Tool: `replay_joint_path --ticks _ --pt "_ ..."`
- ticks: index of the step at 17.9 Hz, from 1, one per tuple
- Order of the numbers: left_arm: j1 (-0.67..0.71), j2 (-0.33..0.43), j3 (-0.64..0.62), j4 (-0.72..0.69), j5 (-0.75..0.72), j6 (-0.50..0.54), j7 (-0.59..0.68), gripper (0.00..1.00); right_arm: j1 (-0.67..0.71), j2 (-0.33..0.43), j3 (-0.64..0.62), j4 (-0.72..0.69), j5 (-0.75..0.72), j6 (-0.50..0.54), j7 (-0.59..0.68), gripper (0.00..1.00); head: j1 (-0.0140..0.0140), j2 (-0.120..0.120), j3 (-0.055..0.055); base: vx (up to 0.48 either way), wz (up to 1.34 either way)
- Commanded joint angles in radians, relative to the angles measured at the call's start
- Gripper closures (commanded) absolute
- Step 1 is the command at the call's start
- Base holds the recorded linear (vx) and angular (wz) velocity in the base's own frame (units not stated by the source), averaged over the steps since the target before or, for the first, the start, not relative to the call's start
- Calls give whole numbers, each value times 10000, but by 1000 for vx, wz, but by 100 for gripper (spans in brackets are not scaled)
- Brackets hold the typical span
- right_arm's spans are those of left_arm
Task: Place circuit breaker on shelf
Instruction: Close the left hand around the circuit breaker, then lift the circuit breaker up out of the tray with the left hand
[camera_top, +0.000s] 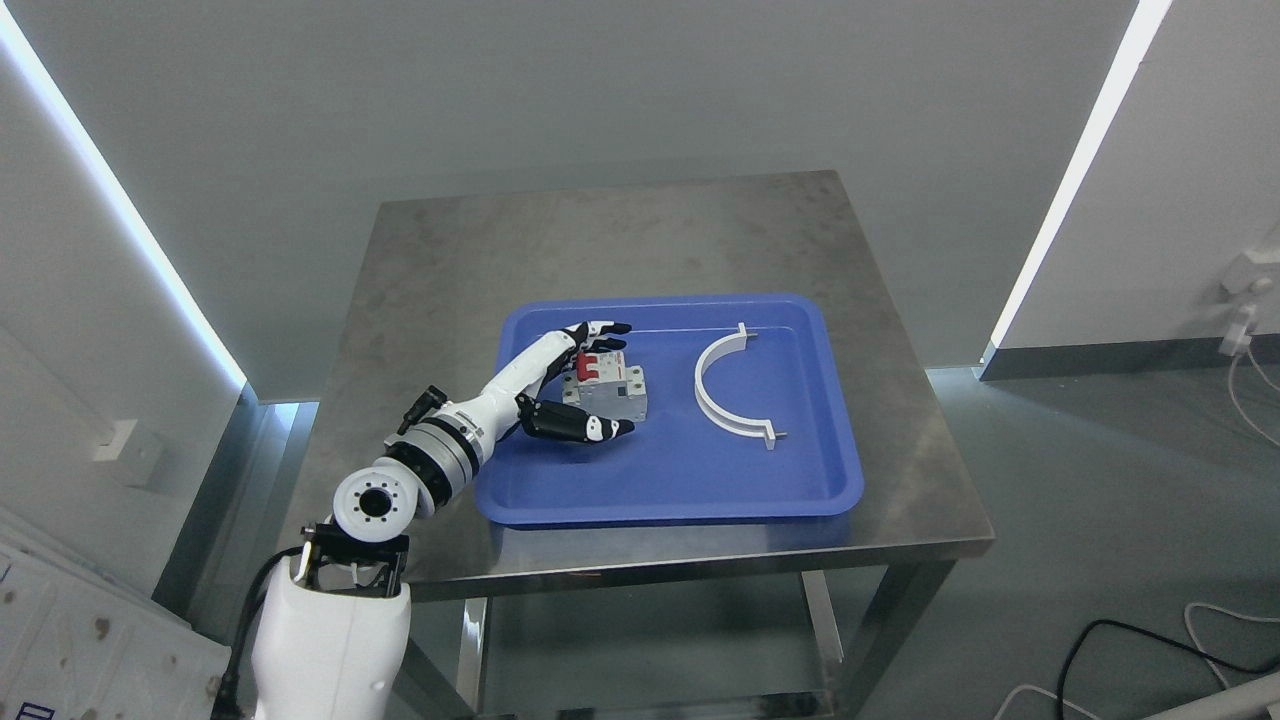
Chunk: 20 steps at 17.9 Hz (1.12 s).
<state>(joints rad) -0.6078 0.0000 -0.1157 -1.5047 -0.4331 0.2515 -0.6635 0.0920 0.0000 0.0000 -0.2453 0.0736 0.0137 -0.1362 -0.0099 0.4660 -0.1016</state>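
A grey circuit breaker (622, 396) with red switches lies in the left half of a blue tray (700, 490) on a steel table. My left hand (612, 380) reaches in from the lower left and straddles the breaker. Its fingers (600, 330) stretch along the breaker's far side by the red switches, and the thumb (595, 428) lies along the near side. The fingers are still spread and fairly straight, and the breaker rests on the tray floor. My right arm does not show.
A white half-ring clamp (722, 392) lies in the tray right of the breaker. The steel table (650, 230) stands against a grey wall, with bare floor to its right and cables at the lower right.
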Motion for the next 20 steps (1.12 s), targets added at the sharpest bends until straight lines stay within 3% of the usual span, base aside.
replay_joint_path --ticks 1,9,12,15,17,20 --pt "-134 199 -362 44 -486 31 -38 41 0 -175 199 -1 0 645 -3 0 0 0 0 18 0" --pt "80 751 51 305 -486 -1240 -84 69 0 -175 199 -1 0 645 -3 0 0 0 0 3 0" --pt "172 690 312 305 -470 -1746 -405 91 0 -175 199 -1 0 645 -3 0 0 0 0 0 0" --pt "-87 174 1306 366 -379 -2497 -253 94 0 -175 199 -1 0 645 -3 0 0 0 0 0 0" --pt "-562 174 1646 366 231 -3004 691 93 0 -175 199 -1 0 645 -3 0 0 0 0 0 0" --pt "-625 174 2214 336 1703 -3815 3911 92 0 -175 199 -1 0 645 -3 0 0 0 0 0 0"
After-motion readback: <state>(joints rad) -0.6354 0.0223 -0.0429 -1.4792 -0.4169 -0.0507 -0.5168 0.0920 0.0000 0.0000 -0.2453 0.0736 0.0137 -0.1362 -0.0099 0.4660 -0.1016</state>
